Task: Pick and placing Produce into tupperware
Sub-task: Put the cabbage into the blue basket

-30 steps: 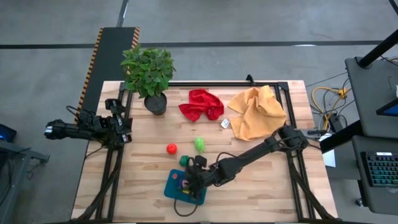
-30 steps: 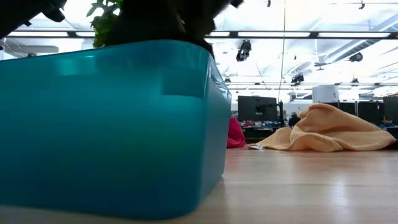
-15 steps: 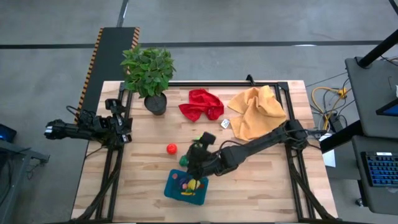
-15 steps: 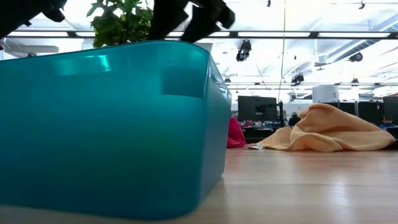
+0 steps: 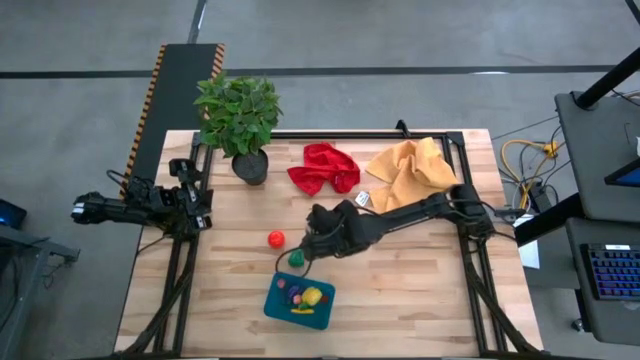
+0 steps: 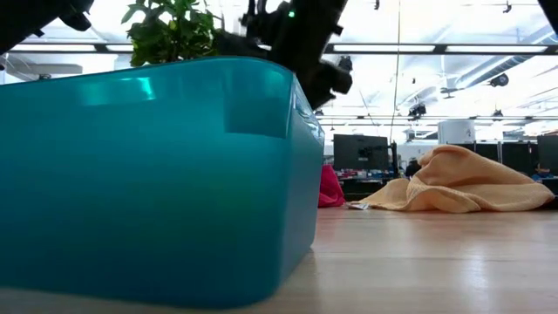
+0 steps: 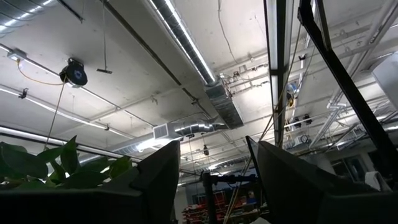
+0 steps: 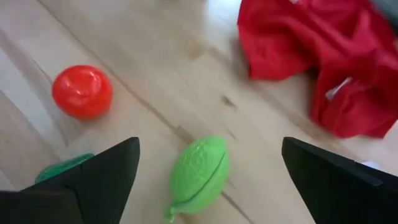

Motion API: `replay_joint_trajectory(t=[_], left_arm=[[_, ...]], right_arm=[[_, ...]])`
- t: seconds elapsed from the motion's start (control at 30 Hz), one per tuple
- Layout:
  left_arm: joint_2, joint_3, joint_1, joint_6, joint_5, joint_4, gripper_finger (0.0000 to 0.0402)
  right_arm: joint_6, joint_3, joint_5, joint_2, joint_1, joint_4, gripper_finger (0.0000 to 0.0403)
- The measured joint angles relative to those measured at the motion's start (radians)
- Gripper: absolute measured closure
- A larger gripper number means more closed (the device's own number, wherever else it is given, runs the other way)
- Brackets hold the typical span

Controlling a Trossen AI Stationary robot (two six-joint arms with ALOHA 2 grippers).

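Right pincer (image 8: 205,180) hovers wide open over a light green piece (image 8: 199,171) mid-bench (image 5: 420,290); teal tupperware (image 5: 298,299) holds produce near the front edge; left pincer (image 7: 211,180) idles part-open at the bench's left edge

The right gripper (image 5: 318,232) no longer hangs over the teal-blue rectangular plastic tupperware (image 5: 298,300); it now sits farther back over the bench, above the light green toy vegetable (image 8: 199,172), which it hides from overhead. Its jaws, narrower a second ago, now stand wide apart and empty. The tupperware's contents (yellow, pink and purple toy pieces (image 5: 301,295)) are uncovered again.
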Motion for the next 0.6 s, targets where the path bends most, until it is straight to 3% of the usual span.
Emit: replay_joint_trajectory(t=[0.6], left_arm=[[0.000, 0.000, 0.000, 0.000, 0.000, 0.002, 0.0202]], right_arm=[[0.306, -0.112, -0.026, 0.072, -0.036, 0.051, 0.0019]])
